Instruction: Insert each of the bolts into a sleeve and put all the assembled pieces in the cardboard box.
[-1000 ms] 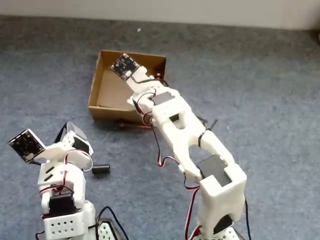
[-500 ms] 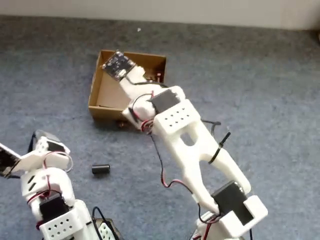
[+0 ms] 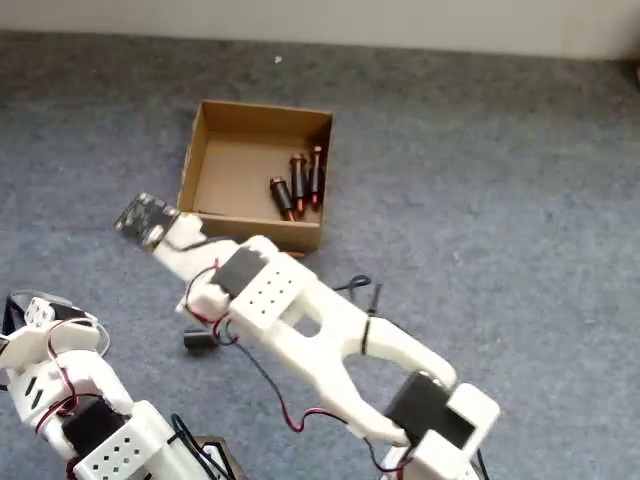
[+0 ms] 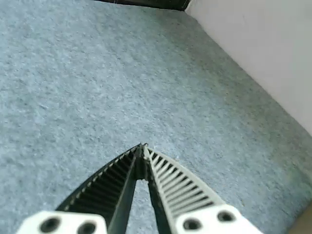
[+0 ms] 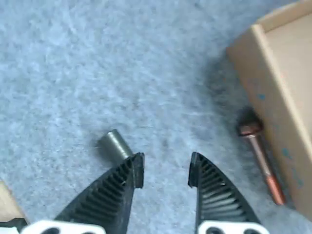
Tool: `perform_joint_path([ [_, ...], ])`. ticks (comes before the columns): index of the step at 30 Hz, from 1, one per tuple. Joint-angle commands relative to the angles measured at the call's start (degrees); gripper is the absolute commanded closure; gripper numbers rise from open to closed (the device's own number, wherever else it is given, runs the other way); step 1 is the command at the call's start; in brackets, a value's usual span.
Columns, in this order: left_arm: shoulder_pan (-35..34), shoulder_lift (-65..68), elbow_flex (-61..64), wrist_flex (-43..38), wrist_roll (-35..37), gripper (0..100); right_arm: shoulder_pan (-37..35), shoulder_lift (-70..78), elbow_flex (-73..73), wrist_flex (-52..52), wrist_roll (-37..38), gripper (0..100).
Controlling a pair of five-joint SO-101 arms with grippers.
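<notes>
Your right gripper (image 5: 165,170), spread and empty, swings from the cardboard box (image 3: 255,107) toward the last sleeve (image 5: 114,145) and bolt (image 5: 261,161).

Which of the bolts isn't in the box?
The bare bolt on the carpet beside the cardboard box; the other three lie inside, sleeved.

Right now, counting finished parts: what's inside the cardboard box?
Three bolt-and-sleeve pieces lie side by side in the cardboard box; its near wall hides some floor.
</notes>
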Motion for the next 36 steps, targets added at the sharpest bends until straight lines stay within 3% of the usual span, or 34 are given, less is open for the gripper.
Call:
perform_joint_path([
  [1,-1.45,-0.66,-2.86,-1.14,-1.76,96,-3.21,1.98,-0.92,-1.54,-0.62,85.6],
  [5,-2.68,-0.66,-2.77,-1.23,-1.76,96,-5.14,6.20,-0.92,-1.54,-0.18,85.4],
  [10,-2.68,-0.66,-2.77,-1.23,-1.76,96,-7.08,7.96,-0.75,-1.27,0.00,78.3],
  [19,-2.24,-0.66,-2.68,-1.23,-1.76,96,-7.34,15.96,-1.54,-1.98,3.96,78.6],
  [27,-2.24,-0.66,-2.59,-1.23,-1.76,96,-5.93,19.82,-6.55,-1.98,3.96,98.2],
  [36,-1.98,-0.66,-2.07,-1.23,-1.76,96,-1.27,16.75,-6.64,6.73,6.42,99.3],
])
